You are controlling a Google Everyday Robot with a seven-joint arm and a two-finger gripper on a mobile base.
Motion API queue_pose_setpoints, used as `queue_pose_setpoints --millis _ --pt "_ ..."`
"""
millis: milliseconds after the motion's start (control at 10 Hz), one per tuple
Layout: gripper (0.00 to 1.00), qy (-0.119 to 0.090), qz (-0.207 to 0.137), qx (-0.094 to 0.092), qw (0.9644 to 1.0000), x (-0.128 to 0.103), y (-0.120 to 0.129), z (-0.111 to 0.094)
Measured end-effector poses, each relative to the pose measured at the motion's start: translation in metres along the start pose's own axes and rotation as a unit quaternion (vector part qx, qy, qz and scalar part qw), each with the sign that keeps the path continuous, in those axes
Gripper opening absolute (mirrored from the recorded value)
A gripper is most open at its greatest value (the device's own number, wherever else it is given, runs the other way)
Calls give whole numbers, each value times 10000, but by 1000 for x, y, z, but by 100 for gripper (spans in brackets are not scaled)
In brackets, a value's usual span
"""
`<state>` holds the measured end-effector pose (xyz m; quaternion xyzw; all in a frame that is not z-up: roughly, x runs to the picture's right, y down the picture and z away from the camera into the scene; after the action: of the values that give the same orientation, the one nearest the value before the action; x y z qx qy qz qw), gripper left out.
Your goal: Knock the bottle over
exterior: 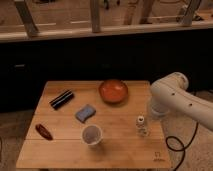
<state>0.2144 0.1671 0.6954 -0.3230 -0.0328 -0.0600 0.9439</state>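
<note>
The white arm (182,97) reaches in from the 3 o'clock edge, its thick rounded link bending down over the right rim of the wooden bench (120,150). The gripper (150,116) sits low at the end of that bend, mostly hidden behind the arm's bulk, so I cannot tell how it is set. The bottle (142,126) stands upright just at the gripper's 7 o'clock, near the right edge of the bench; whether the two touch cannot be made out. A white cup (92,135) stands at the bottle's 9 o'clock, well apart. An orange bowl (113,91) lies at the bottle's 11 o'clock. Further left are a blue sponge (85,113), a black ribbed cylinder (61,99) and a reddish-brown object (43,131).
</note>
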Motion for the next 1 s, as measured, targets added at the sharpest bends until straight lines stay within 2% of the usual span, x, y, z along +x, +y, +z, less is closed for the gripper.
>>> queue_pose_setpoints --millis 300,600,800,1000 --pt "3 -51 -161 -161 9997 -10 8 4" --pt "3 -77 -309 -230 9992 -23 9 8" --pt "3 -54 -473 -413 9980 -47 16 14" --pt "3 -63 -568 -452 9973 -54 21 15"
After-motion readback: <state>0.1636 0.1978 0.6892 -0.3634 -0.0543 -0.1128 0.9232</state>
